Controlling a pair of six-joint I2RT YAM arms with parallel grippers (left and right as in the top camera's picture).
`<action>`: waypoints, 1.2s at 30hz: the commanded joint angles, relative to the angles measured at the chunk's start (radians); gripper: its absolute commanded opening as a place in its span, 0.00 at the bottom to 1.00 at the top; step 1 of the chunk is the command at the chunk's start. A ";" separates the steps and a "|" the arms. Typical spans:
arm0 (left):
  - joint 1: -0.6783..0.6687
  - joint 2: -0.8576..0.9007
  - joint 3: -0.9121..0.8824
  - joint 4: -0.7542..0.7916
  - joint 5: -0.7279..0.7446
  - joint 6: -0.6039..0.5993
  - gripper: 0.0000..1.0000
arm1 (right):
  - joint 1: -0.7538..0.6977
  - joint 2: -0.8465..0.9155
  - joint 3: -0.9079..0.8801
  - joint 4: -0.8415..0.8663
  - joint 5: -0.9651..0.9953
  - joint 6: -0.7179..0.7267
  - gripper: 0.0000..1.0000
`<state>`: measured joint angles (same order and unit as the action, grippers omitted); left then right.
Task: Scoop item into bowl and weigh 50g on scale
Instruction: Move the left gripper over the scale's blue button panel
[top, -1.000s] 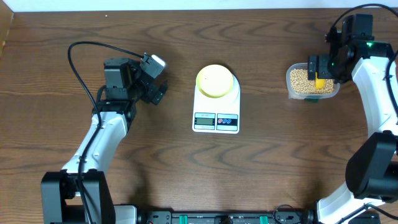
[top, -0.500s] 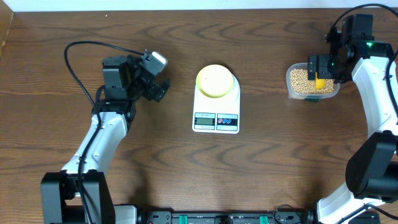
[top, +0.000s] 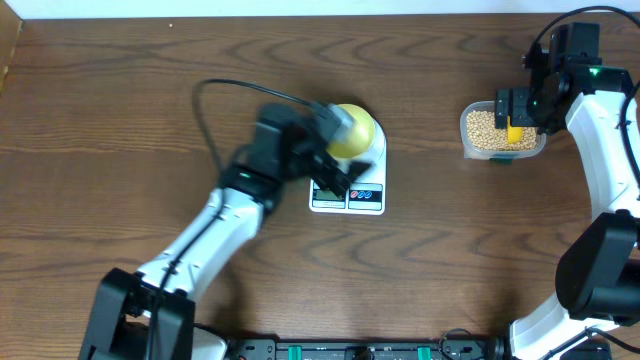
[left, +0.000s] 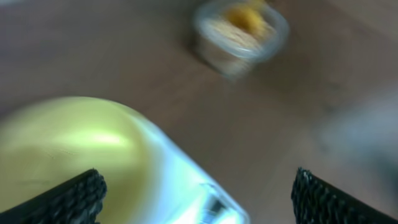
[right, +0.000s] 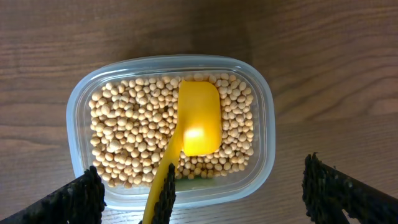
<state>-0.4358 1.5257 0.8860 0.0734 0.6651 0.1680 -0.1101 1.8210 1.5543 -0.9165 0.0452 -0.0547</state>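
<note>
Overhead: over the last second the left arm swings in from the 9 o'clock side of the bench, and the left hand now hangs blurred over the scale, just at 6 o'clock of the bowl. The bowl sits on the scale's 12 o'clock end, partly hidden by the wrist. We judge that the left arm is coming to tend the scale or steady the bowl, and no scooping has begun. The right hand has not moved; it hovers over the tub, which stands well apart at 3 o'clock of the scale.

Left wrist: the picture is smeared by motion. The left hand shows both fingertips spread wide with nothing between them. The bowl fills the 9 o'clock side with the white scale under it, and the tub lies far off at 12 o'clock.

Right wrist: the right hand has its fingers wide apart and grips nothing. The beans fill the tub directly below. The scoop lies on them, its handle running toward 7 o'clock and passing between the fingers, nearer the one at 8 o'clock. The bowl appears empty, so the weighing is still ahead.
</note>
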 joint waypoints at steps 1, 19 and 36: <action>-0.083 -0.011 0.015 -0.095 -0.011 -0.083 0.98 | -0.007 0.003 -0.003 0.001 0.008 0.005 0.99; -0.140 0.005 0.013 -0.518 -0.034 0.296 0.98 | -0.007 0.003 -0.003 0.001 0.008 0.005 0.99; -0.140 0.202 0.013 -0.439 -0.038 0.584 0.98 | -0.007 0.003 -0.003 0.000 0.008 0.005 0.99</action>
<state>-0.5724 1.6844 0.8871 -0.3779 0.6441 0.6674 -0.1101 1.8210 1.5543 -0.9165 0.0448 -0.0547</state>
